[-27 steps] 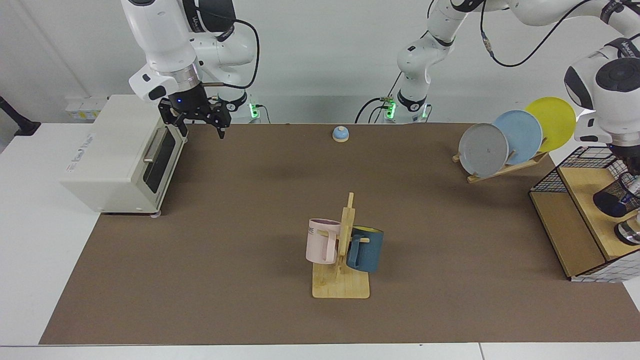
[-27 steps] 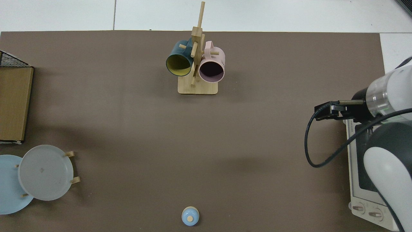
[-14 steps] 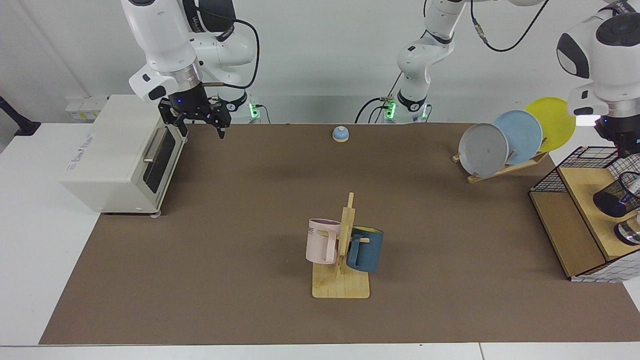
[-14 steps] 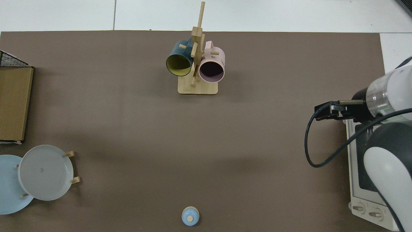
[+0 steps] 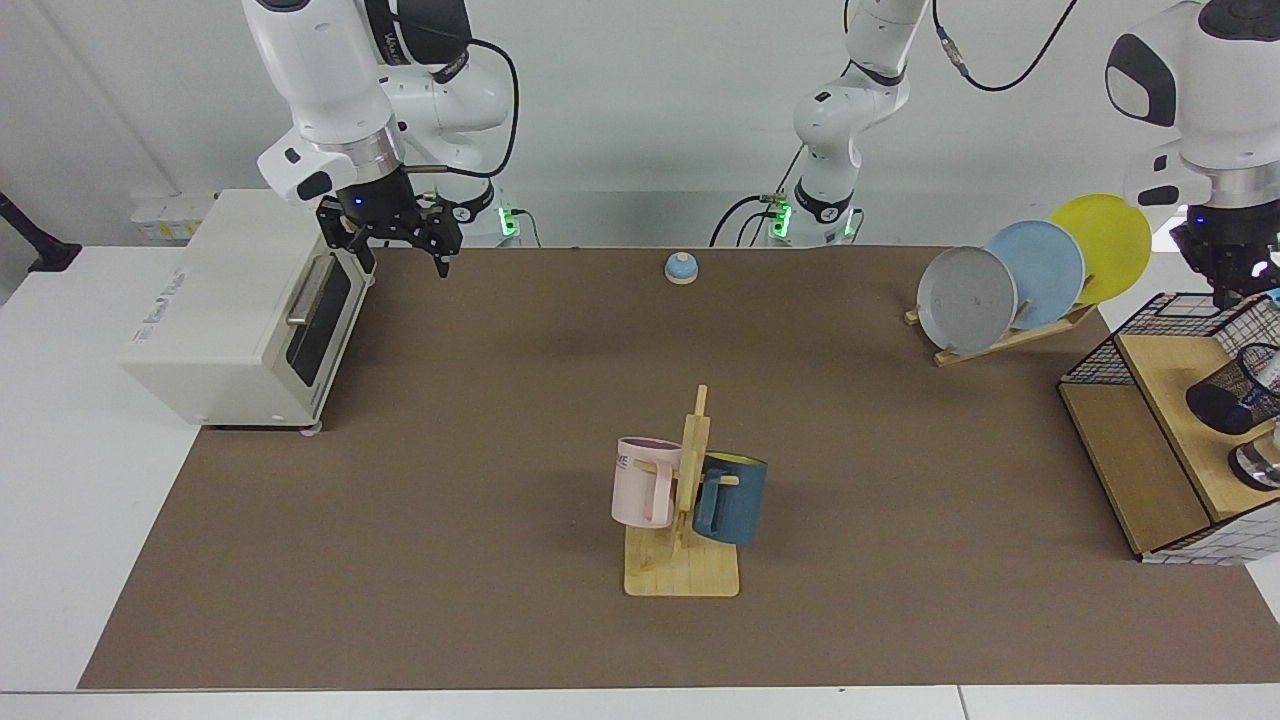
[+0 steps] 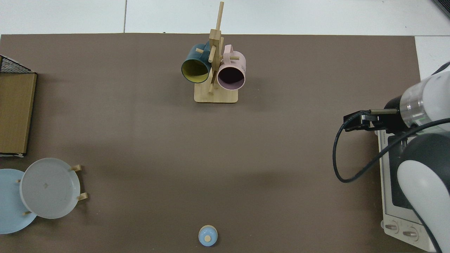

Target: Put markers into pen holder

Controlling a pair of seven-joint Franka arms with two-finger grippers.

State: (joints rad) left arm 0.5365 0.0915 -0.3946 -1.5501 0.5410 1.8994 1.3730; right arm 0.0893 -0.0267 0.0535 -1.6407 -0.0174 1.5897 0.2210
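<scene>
The left gripper [image 5: 1238, 285] hung up at the far right edge of the facing view, over the black wire-grid basket [image 5: 1150, 335] and well above the black wire-mesh pen holder [image 5: 1232, 393]. Honestly couldn't tell how its fingers were set, it was cut off by the frame. The pen holder sat tilted on the light wooden shelf [image 5: 1165, 400], and a slim white marker with a blue band [image 5: 1268, 378] poked out of it right at the picture's edge, so the marker was already in the cup. A shiny silver metal cylinder [image 5: 1258, 464] stood just beside the holder.

The right gripper [image 5: 400, 245] waited by the cream toaster oven [image 5: 240, 310], fingers spread apart and holding nothing.

Out on the brown table mat [image 5: 480, 480], a wooden mug tree [image 5: 690, 500] carried a pink mug [image 5: 640, 482] and a dark blue mug [image 5: 735, 498], both hung on their sides. In the top view the blue one had a yellow inside and both looked hollow. A wooden rack [image 5: 1010, 335] held grey, light blue and yellow plates on edge. A small blue bell [image 5: 681, 267] sat at the far side, white wall behind.
</scene>
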